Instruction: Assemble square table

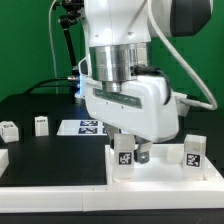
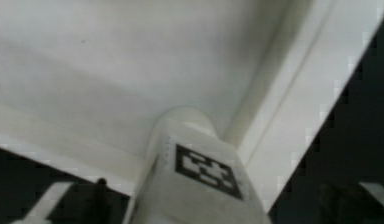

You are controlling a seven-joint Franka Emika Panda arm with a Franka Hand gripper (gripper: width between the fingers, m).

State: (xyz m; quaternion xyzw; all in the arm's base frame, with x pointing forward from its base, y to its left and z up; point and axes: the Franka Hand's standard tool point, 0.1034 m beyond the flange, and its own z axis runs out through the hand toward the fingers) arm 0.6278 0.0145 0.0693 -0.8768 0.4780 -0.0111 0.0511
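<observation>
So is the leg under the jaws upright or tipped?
Upright. The leg stands on end on the slab near its rim, tag facing the exterior camera, with the jaws open on either side.

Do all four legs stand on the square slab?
No, two legs stand on the black table, off the slab.

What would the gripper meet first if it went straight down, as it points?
Likely the tagged table leg between the open jaws of the gripper, standing on the square tabletop; depth is unclear.
</observation>
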